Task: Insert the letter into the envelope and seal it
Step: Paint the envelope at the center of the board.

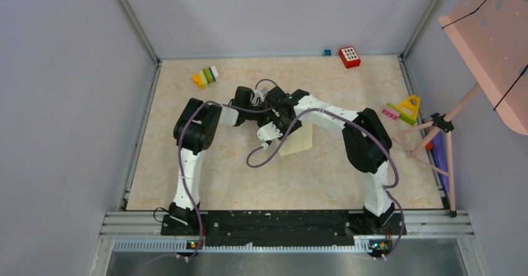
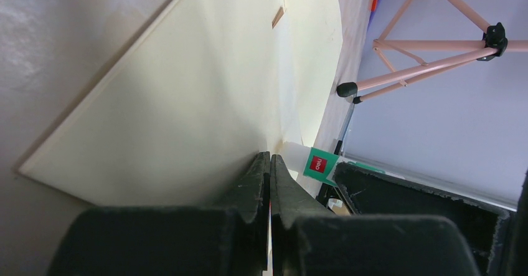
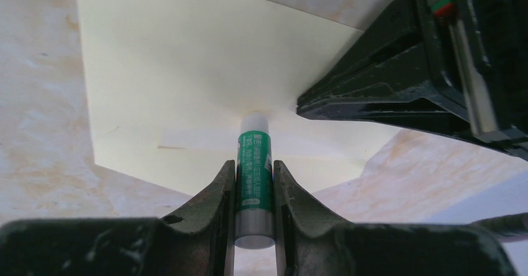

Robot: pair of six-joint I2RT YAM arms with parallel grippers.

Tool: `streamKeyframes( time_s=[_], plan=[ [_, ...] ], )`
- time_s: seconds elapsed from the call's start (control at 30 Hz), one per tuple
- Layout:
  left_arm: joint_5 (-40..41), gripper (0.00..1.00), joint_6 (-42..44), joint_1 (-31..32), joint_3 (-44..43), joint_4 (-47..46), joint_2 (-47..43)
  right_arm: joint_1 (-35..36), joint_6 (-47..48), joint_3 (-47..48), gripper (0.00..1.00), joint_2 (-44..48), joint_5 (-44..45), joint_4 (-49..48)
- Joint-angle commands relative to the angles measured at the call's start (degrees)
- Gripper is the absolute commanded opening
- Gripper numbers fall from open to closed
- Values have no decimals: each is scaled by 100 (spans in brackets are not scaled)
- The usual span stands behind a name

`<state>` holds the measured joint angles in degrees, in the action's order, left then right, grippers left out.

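1. Envelope (image 1: 300, 140): pale cream, flat on table (image 1: 187, 182), roughly mid-table btw the two arms.
2. L gripper (image 2: 269, 159): jaws fully closed, tips resting on envelope's face, w/ nothing seen btw the pads.
3. R gripper (image 3: 254, 167): jaws only partly apart, clamped on a green glue stick (image 3: 254, 189). The stick's white tip touches envelope's face, just beside L gripper's tips.
4. Pink stand (image 1: 436, 126): tripod legs well to the right of envelope.
5. Yellow-pink blocks (image 1: 403, 109): btw envelope and pink stand, nearer the stand.
6. Block stack (image 1: 205, 76), multicolour: beyond envelope, off to its left, well apart.
7. Red block (image 1: 349, 57): beyond envelope, to its right, by the back wall.
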<state>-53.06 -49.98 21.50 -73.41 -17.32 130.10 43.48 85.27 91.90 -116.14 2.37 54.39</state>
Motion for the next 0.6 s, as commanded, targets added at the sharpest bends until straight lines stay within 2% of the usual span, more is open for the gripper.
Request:
streamKeyframes(
  time_s=[0.0,0.4,0.57],
  plan=[
    [560,0,322,46,92,458,130,29,-59,141,0,-68,124,-665],
    [501,0,307,47,77,431,151,-39,-29,210,0,-325,380,-1164],
    [288,0,161,3,14,299,263,-68,20,234,0,-357,297,-1028]
  ],
)
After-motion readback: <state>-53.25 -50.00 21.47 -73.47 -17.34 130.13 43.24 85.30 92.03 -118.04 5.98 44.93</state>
